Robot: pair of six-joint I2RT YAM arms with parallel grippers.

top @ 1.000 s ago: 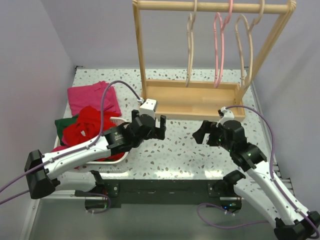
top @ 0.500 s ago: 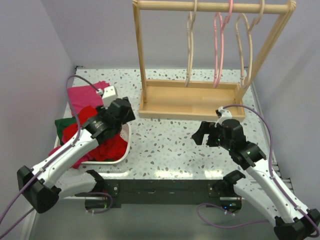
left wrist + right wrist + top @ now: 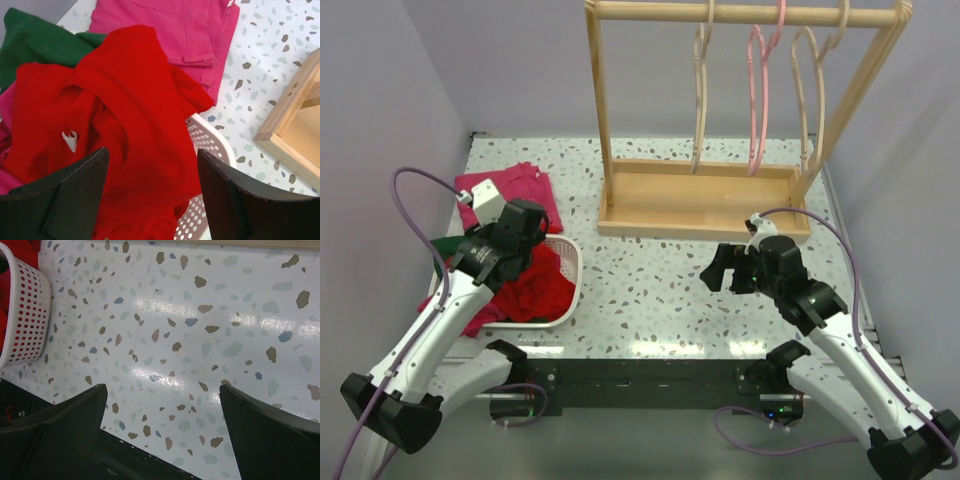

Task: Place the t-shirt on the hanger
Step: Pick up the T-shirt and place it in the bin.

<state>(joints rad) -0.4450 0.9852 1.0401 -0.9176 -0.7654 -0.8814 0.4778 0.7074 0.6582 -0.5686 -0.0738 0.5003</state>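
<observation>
The white perforated basket (image 3: 212, 141) has the magenta-pink garment (image 3: 165, 27) behind it, the dark green garment (image 3: 35, 47) in it at the back left, and the wooden rack (image 3: 700, 205) with a pink hanger (image 3: 757, 150) to its rear right.

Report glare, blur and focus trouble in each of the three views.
Top external: even light, sharp throughout, faint sheen on the table near its front edge. Left wrist: the t-shirt is in focus but its saturated red flattens folds; the left fingers are dark and soft. Right wrist: bright glare patches on the table, the right fingers soft-edged.
</observation>
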